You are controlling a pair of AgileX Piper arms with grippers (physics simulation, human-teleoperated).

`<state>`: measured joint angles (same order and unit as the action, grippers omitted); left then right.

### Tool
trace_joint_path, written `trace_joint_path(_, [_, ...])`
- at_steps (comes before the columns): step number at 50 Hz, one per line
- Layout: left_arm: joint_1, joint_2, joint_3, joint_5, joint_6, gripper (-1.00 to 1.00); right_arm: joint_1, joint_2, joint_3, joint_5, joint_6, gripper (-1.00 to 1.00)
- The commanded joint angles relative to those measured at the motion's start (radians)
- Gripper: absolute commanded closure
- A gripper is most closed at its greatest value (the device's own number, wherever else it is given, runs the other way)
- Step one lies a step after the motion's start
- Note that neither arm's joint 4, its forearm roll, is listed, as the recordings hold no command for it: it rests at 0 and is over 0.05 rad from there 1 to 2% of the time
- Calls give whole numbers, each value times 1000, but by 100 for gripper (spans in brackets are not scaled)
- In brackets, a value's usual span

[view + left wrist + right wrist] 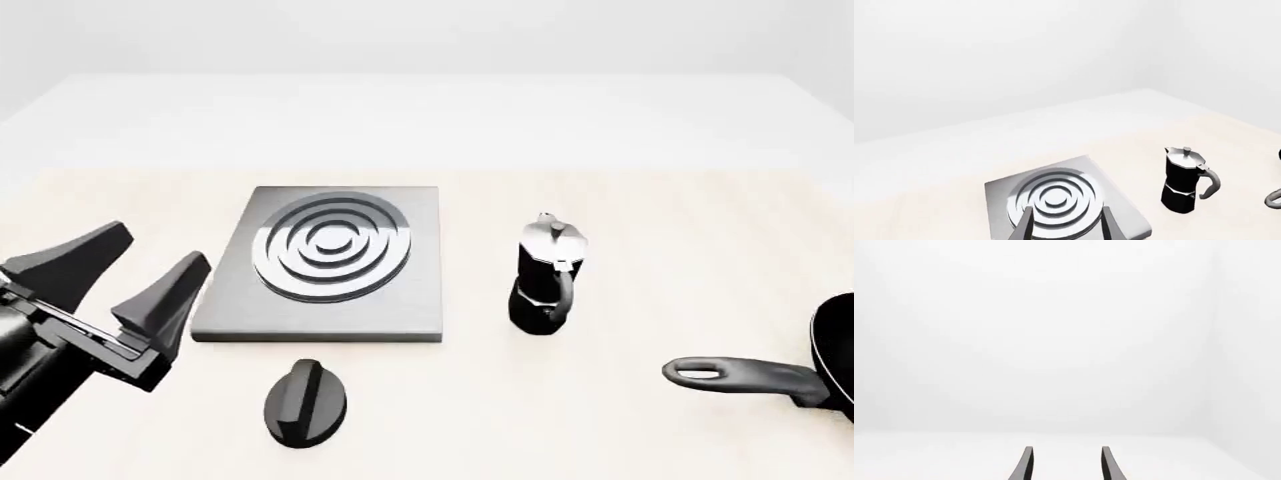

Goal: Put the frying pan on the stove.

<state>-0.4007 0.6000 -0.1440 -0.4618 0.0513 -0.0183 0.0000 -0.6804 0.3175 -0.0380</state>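
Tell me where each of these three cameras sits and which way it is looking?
Front view: fixed above the arms' side, looking down at the table; stove, moka pot, knob, frying pan, open left pincer.
Left wrist view: behind the left pincer, facing the stove and moka pot.
Right wrist view: behind the open right pincer, facing blank white.
Front and left wrist views share stove and pot.

The left claw (136, 265) is matte black, with two wedge-shaped tapering fingers (74, 258) on a blocky black mount.
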Motion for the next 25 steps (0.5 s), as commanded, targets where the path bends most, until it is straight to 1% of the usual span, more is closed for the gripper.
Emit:
trace_joint_path(1, [-96, 151, -45, -102, 8, -100, -2, 0, -112, 59, -8, -100])
trace_joint_path(8, [-139, 222, -77, -138, 18, -100, 0, 0, -152, 82, -15, -100])
trace_joint_path(9, [-155, 242, -86, -148, 21, -100, -1, 0, -164, 89, -15, -100])
trace_joint_path(25, [-274, 370, -168, -204, 19, -100, -5, 0, -246, 138, -14, -100])
